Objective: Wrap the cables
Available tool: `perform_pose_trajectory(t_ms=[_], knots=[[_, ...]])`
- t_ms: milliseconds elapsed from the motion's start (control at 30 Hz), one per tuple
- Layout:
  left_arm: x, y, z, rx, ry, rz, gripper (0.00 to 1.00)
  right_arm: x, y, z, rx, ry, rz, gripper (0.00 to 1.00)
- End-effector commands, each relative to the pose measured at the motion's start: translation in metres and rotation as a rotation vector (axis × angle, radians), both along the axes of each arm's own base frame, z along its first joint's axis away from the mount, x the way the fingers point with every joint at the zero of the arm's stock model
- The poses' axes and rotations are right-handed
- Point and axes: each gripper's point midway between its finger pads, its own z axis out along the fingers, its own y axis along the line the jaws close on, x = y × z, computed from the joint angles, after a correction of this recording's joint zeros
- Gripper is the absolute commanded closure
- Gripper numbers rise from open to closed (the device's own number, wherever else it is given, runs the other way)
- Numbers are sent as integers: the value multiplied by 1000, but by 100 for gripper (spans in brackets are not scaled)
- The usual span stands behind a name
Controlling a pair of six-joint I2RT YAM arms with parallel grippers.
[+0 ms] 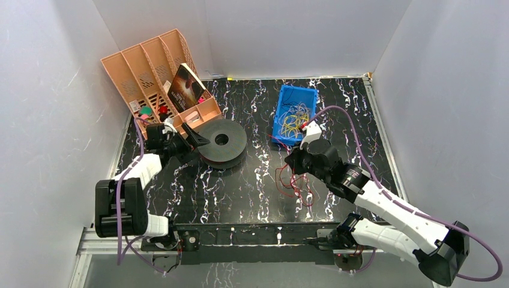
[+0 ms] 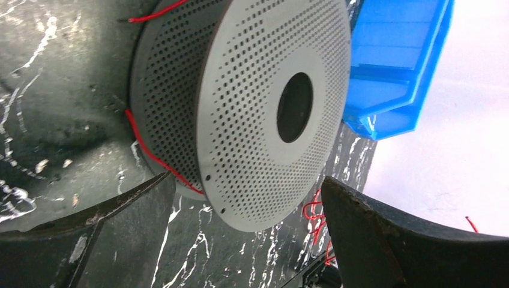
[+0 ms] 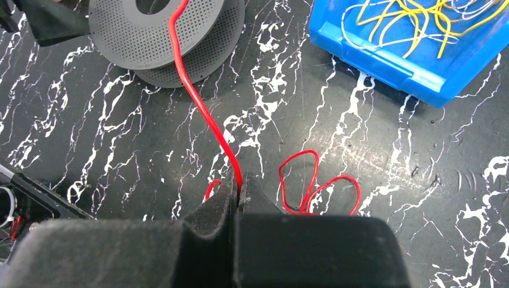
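A black perforated spool [image 1: 222, 143] lies flat left of the table's middle. A free end of the red cable [image 3: 201, 102] sticks out toward the spool [image 3: 162, 30] from my right gripper [image 3: 239, 187], which is shut on it. Slack red loops [image 3: 318, 186] lie on the table beside that gripper [image 1: 297, 161], and they also show in the top view [image 1: 295, 183]. In the left wrist view a turn of red cable [image 2: 147, 150] sits between the spool's flanges [image 2: 252, 114]. My left gripper [image 2: 252, 228] is open, its fingers either side of the spool's near rim [image 1: 195, 147].
A blue bin [image 1: 294, 114] with thin yellow wires [image 3: 408, 18] stands at the back right. An orange file organizer [image 1: 159, 75] with a book leans at the back left, close behind the spool. White walls enclose the black marbled table [image 1: 252, 192].
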Motion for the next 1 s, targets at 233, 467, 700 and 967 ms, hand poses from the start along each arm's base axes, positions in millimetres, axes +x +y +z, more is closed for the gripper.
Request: perform_pose_trajectory(t_ms=[233, 467, 700, 967], knots=[[9, -14, 3, -113, -25, -37, 15, 3, 7, 18, 76, -66, 22, 100], [-15, -3, 4, 21, -11, -11, 12, 4, 8, 20, 81, -75, 27, 100], [-35, -8, 18, 424, -62, -76, 12, 3, 7, 21, 80, -77, 29, 100], [-28, -54, 41, 770, -144, -294, 12, 0, -7, 28, 94, -89, -19, 100]])
